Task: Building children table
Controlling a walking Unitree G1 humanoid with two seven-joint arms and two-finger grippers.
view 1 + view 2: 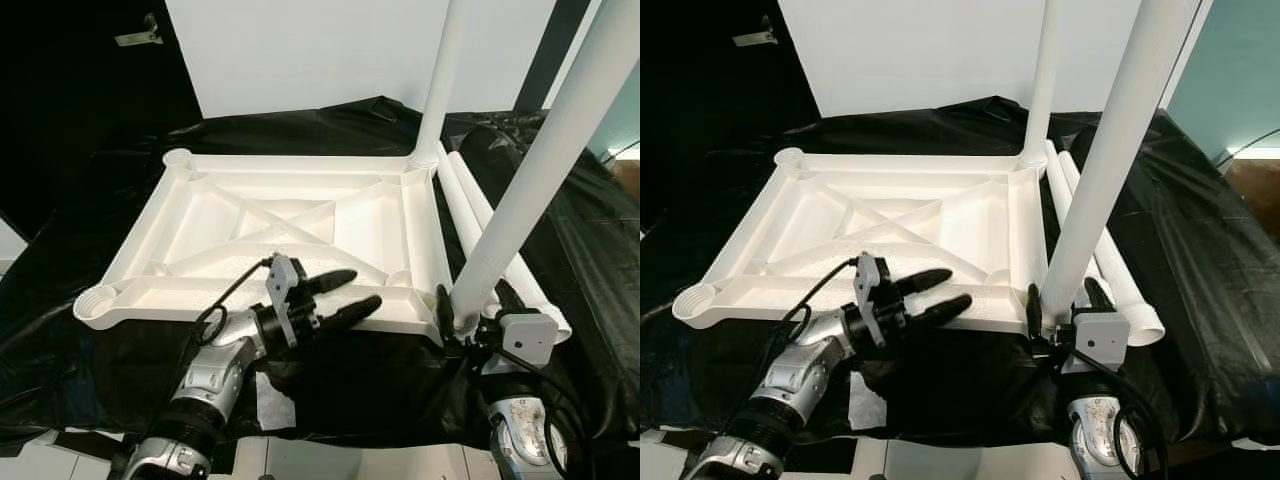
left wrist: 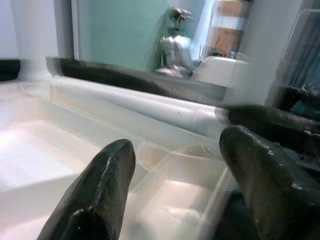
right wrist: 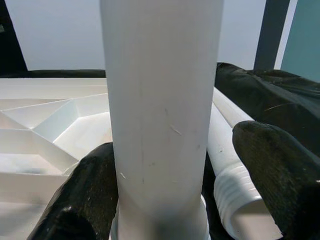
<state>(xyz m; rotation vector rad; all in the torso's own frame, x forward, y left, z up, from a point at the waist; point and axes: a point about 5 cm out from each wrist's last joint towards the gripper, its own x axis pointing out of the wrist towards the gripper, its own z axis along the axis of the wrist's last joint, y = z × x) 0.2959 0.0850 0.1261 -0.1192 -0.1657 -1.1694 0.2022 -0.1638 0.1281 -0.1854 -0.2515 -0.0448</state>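
Observation:
A white ribbed tabletop (image 1: pixel 290 161) lies upside down on a black sheet. One white leg (image 1: pixel 441 80) stands upright in its far right corner socket. A second leg (image 1: pixel 540 160) leans in the near right corner socket. My right gripper (image 1: pixel 470 318) is open and straddles that leg's base (image 3: pixel 165 125): one finger (image 3: pixel 85 195) touches it, the other finger (image 3: pixel 280 170) stands apart. My left gripper (image 1: pixel 361 289) is open over the tabletop's near rim, pointing right, holding nothing. Two more legs (image 1: pixel 482 215) lie beside the tabletop's right edge.
The black sheet (image 1: pixel 350 390) covers the work surface and drapes over a bulky shape at the right (image 1: pixel 590 230). A white board (image 1: pixel 300 50) stands behind. The tabletop's near left socket (image 1: pixel 97 300) and far left socket (image 1: pixel 177 157) hold nothing.

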